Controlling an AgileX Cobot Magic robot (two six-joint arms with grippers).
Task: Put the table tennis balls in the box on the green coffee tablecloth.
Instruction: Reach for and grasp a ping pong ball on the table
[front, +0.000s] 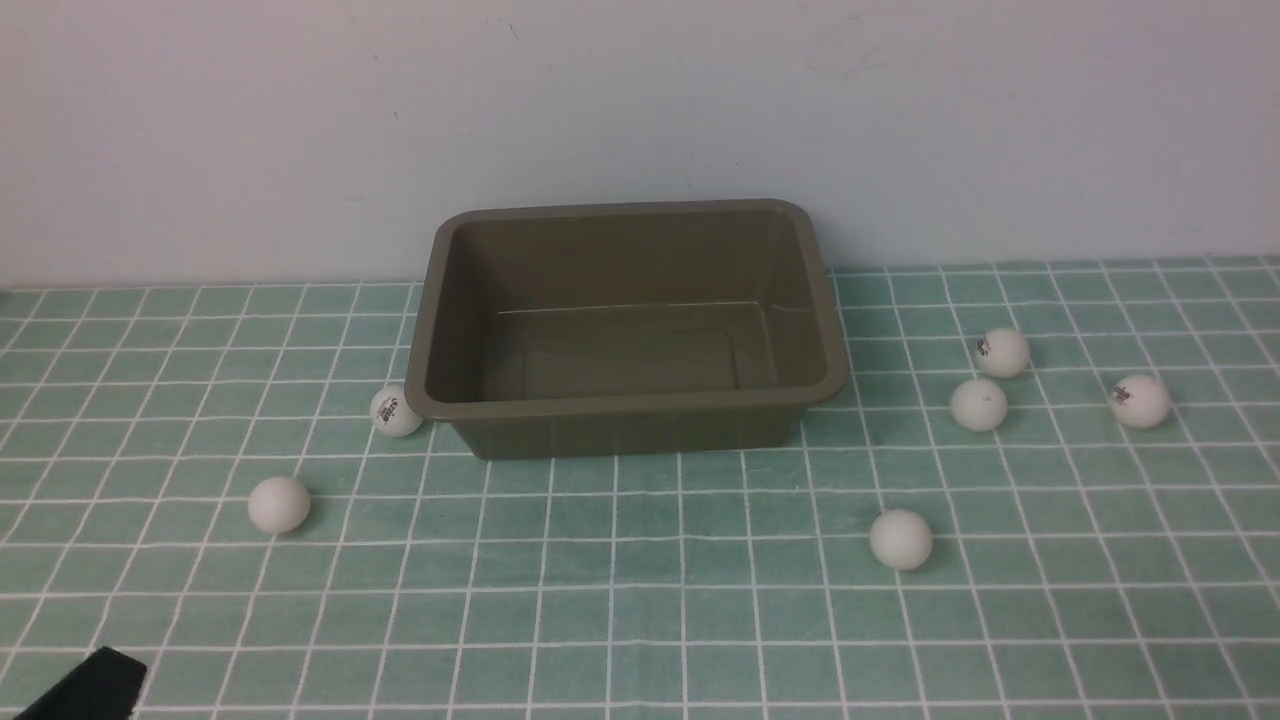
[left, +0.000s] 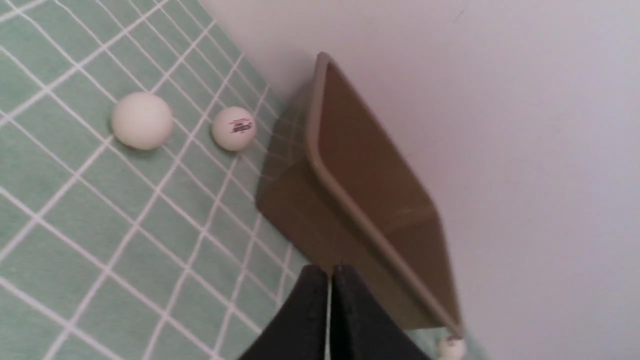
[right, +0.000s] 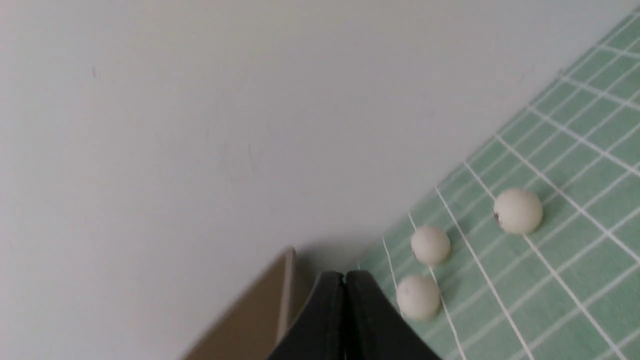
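Note:
The olive-brown box (front: 620, 435) stands empty at the back middle of the green coffee tablecloth (front: 640, 620). Two table tennis balls (front: 397, 411) (front: 279, 504) lie to its left, the farther one next to the box's corner. Several more lie to its right, one of them (front: 900, 539) toward the front. My left gripper (left: 331, 272) is shut and empty, well short of the box (left: 350, 200) and the two left balls (left: 142, 120) (left: 234, 128). My right gripper (right: 344, 275) is shut and empty, with three balls (right: 418, 297) (right: 430, 244) (right: 518, 210) ahead of it.
A pale wall (front: 640, 120) rises right behind the box. A black tip of my left gripper (front: 95, 685) shows at the lower left corner of the front view. The right arm is outside that view.

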